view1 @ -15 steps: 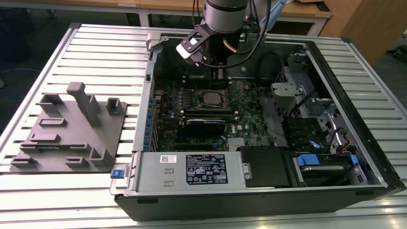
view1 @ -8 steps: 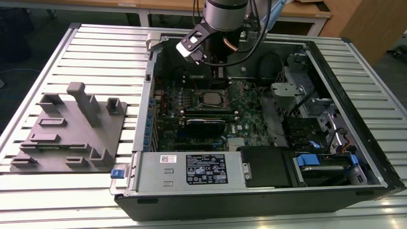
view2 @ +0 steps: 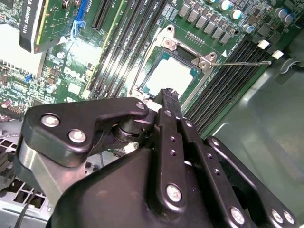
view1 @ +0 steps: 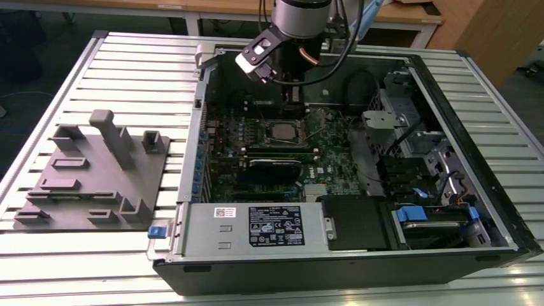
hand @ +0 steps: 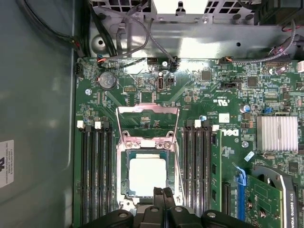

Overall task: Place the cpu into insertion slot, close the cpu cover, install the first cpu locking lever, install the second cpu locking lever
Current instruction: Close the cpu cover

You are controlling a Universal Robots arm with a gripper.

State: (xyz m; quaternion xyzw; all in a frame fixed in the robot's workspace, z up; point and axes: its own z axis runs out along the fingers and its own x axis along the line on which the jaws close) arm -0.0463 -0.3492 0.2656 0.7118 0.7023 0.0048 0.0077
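The cpu (hand: 147, 175) lies flat in the insertion slot (hand: 124, 187), its pale metal top facing up; it also shows as cpu (view2: 172, 75) and cpu (view1: 283, 131). The cpu cover (hand: 147, 111) stands raised off the socket on its hinge side, with green board visible through its window. A thin locking lever (view2: 247, 61) sticks out over the memory slots, unlatched. My gripper (hand: 163, 192) is shut with nothing between its fingers. It hangs above the cpu. In the exterior view the gripper (view1: 293, 97) reaches down into the open computer case.
Long black memory slots (hand: 97, 171) flank the socket on both sides. A graphics card (hand: 273, 199) and a finned heatsink (hand: 277, 133) lie nearby. The case walls (view1: 463, 121), drive bays and power supply (view1: 255, 226) ring the board. A grey fixture (view1: 93, 172) sits at the exterior view's left.
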